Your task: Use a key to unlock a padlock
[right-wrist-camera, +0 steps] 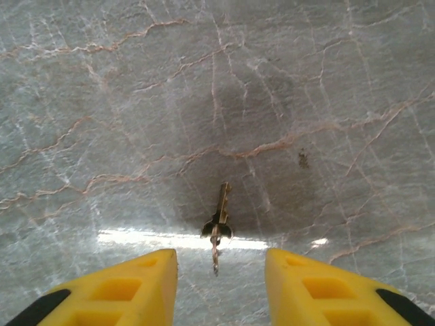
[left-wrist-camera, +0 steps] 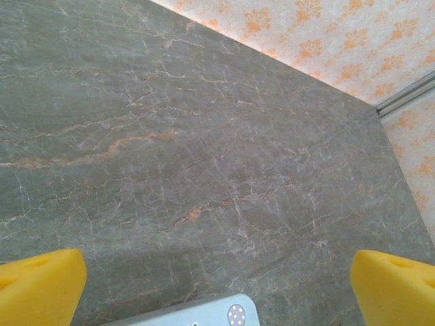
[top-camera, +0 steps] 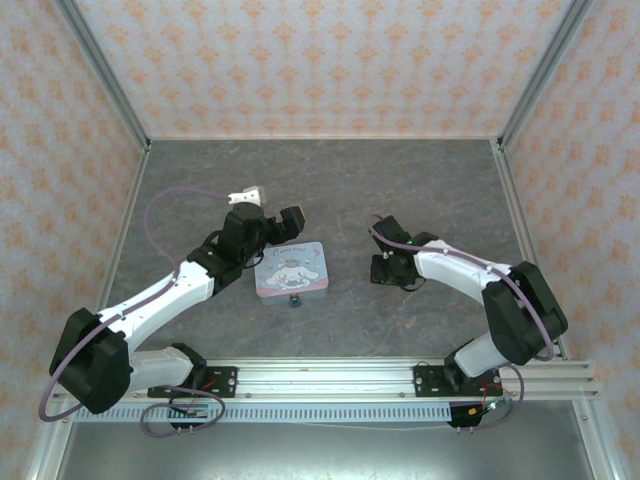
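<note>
The left gripper (left-wrist-camera: 217, 291) stands open in my left wrist view. Its two yellow fingertips (left-wrist-camera: 38, 286) sit at opposite lower corners of that frame, wide apart, with bare grey marbled counter (left-wrist-camera: 204, 136) between them. A rounded corner of the pastel tin (left-wrist-camera: 228, 315) pokes in at the bottom edge between the fingertips, touching neither.

From the top camera I see the left gripper (top-camera: 291, 222) held just beyond the far edge of the tin (top-camera: 292, 267), which lies flat near the middle of the counter (top-camera: 330, 180).

The padlock (top-camera: 296, 301) is a tiny dark object on the counter just beside the tin's near edge, on the side toward the arm bases. I cannot tell whether the two touch, nor whether the shackle is open or closed at this size.

The right gripper (right-wrist-camera: 221, 263) is also open, its yellow fingers (right-wrist-camera: 129, 288) parted and empty. The key (right-wrist-camera: 220, 216) lies on the counter directly ahead, in line with the gap. Its near end reaches in between the fingertips and meets neither one.

In the top view the right gripper (top-camera: 384, 268) points down at the counter well to the right of the tin and padlock.
</note>
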`<control>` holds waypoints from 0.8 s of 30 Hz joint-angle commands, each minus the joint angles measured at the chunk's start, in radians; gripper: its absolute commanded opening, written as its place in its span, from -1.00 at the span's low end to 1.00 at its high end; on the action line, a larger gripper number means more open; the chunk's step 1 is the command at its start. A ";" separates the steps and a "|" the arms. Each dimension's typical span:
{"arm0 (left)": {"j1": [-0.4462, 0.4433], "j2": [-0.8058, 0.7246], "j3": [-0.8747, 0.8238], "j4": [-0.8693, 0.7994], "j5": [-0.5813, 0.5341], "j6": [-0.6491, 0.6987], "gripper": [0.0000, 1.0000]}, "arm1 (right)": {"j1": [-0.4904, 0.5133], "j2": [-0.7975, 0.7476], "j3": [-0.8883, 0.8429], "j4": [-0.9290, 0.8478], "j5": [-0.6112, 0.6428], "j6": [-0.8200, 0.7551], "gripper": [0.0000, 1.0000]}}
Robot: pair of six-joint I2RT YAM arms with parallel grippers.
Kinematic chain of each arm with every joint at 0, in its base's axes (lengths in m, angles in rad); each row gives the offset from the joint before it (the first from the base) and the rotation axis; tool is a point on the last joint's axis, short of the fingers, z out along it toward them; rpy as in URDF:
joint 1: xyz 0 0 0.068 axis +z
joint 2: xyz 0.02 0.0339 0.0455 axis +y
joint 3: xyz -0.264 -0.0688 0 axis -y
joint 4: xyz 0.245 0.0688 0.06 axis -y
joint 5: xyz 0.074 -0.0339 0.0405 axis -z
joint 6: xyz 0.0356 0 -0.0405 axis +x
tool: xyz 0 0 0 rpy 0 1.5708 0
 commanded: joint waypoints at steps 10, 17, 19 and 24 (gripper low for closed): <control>-0.008 -0.006 0.028 0.005 -0.023 -0.005 1.00 | 0.021 0.091 0.036 -0.036 0.049 -0.014 -0.54; -0.009 -0.012 0.031 -0.010 -0.026 0.001 1.00 | 0.022 0.118 0.033 -0.038 0.042 -0.016 -0.82; -0.009 -0.017 0.033 -0.016 -0.029 0.003 1.00 | 0.022 0.110 0.028 -0.040 0.042 -0.017 -0.91; -0.009 -0.042 0.041 -0.036 -0.041 0.006 1.00 | 0.022 0.034 0.007 -0.020 0.048 -0.030 -1.00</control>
